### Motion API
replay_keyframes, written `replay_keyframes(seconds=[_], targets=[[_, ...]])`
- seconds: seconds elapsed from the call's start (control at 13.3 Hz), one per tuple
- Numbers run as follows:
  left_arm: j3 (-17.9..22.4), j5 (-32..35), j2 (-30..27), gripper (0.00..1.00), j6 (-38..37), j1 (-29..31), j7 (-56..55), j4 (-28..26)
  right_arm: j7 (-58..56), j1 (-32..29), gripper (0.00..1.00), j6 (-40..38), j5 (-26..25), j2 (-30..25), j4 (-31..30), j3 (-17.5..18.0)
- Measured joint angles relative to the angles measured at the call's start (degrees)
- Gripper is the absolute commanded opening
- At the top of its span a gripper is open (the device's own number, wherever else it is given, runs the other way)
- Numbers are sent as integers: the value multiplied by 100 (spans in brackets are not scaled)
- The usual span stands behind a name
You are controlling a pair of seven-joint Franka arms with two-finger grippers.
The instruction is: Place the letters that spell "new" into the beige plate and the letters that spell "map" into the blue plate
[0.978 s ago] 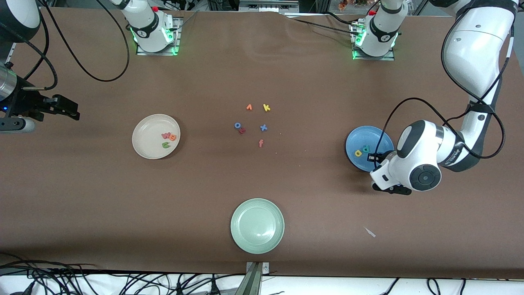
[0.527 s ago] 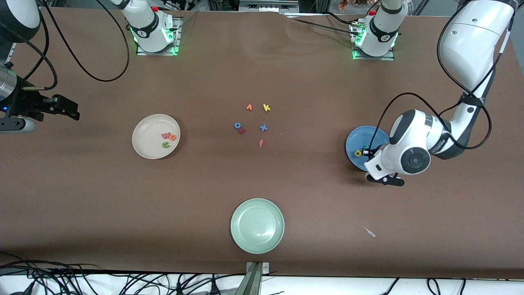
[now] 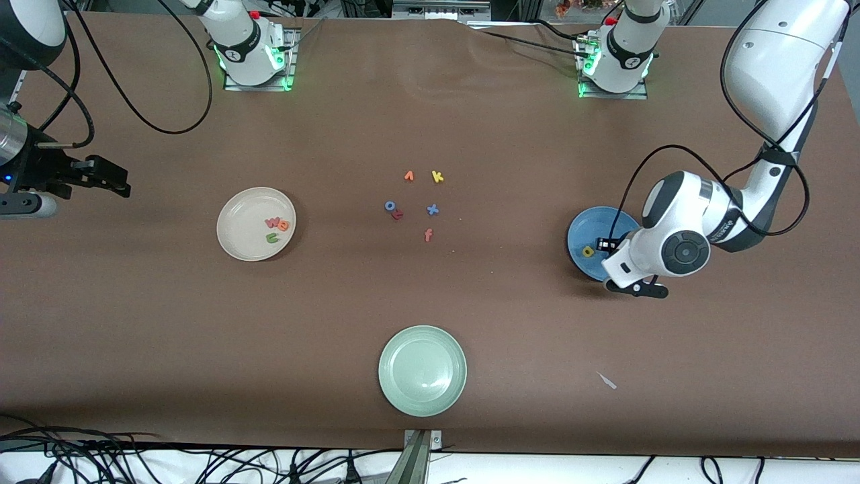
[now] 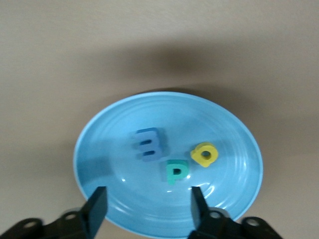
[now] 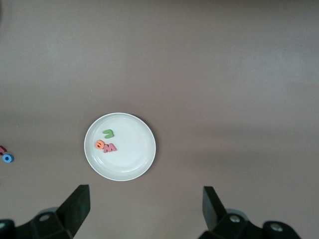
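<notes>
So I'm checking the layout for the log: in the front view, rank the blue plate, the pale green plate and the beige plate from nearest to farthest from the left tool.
1. Blue plate: directly under the left tool, at the left arm's end of the table.
2. Pale green plate: mid-table, nearest the front camera.
3. Beige plate: toward the right arm's end.

Brown table (image 3: 336, 323) fills view, surface matte, faint creases near top centre. Black cables (image 3: 134, 464) tangled along white lower edge. Metal bracket (image 3: 420, 450) at edge centre. Lighting even, soft shadows.
</notes>
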Motion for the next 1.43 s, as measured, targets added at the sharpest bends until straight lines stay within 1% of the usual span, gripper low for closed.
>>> replay_keyframes(seconds=[0.15, 0.53, 0.83, 1.05, 1.28, 1.35, 1.43], targets=[[0, 0, -73, 100, -364, 80, 0, 216, 0, 0, 100, 0, 0, 0, 0, 0], [-6, -1, -215, 100, -1548, 198, 0, 1168, 0, 7, 100, 0, -3, 0, 1, 1], [-6, -2, -219, 100, -2149, 251, 0, 1748, 0, 12, 100, 0, -13, 1, 1, 1], [-13, -10, -224, 100, -2477, 265, 0, 2010, 0, 14, 100, 0, -69, 13, 1, 1], [-7, -171, -302, 100, -2626, 348, -5, 2161, 1, 14, 100, 0, -127, 44, 1, 1], [38, -295, -374, 100, -2635, 375, -5, 2174, 1, 14, 100, 0, -129, 52, 1, 1], [171, -513, -485, 100, -2636, 360, -3, 2179, 1, 14, 100, 0, -129, 56, 2, 1]])
